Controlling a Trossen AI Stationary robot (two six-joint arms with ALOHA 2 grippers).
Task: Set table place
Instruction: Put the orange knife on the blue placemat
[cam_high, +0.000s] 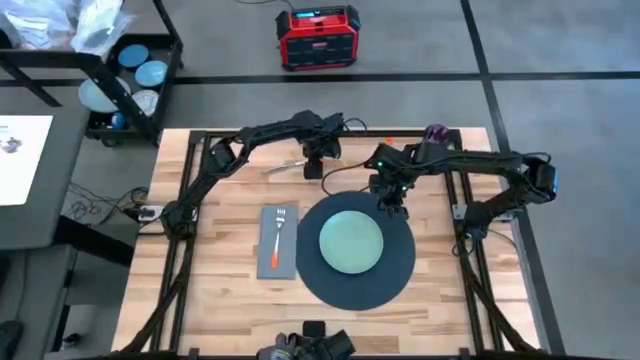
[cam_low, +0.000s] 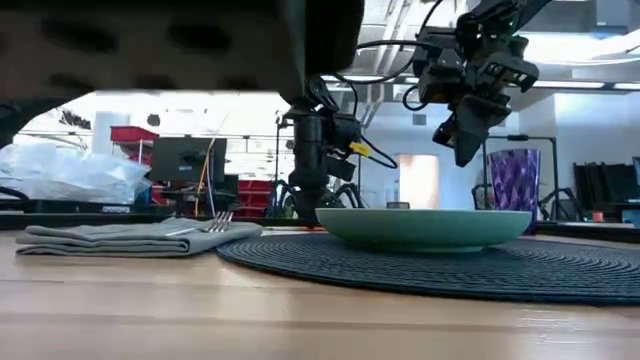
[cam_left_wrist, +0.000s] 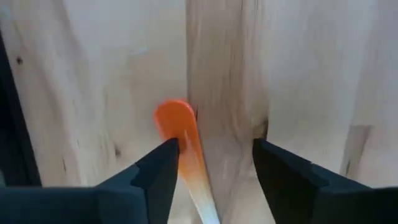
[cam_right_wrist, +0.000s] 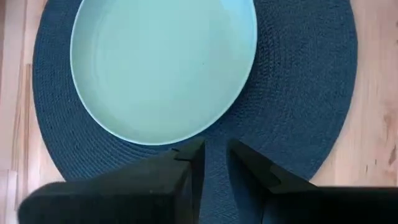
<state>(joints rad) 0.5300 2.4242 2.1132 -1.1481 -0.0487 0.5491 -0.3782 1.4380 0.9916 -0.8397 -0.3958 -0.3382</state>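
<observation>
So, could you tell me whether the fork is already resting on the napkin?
Yes, in the high view the fork lies on the grey napkin, left of the mat.

Left gripper (cam_left_wrist: 211, 165) low, jaws apart; right gripper (cam_right_wrist: 214, 155) raised, jaws narrow.

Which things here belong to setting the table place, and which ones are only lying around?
Belong to the job:
mat
plate
napkin
fork
purple cup
orange-handled utensil, between the open left gripper fingers
right gripper, above the mat

Just lying about:
red box
black cart with blue plates
</observation>
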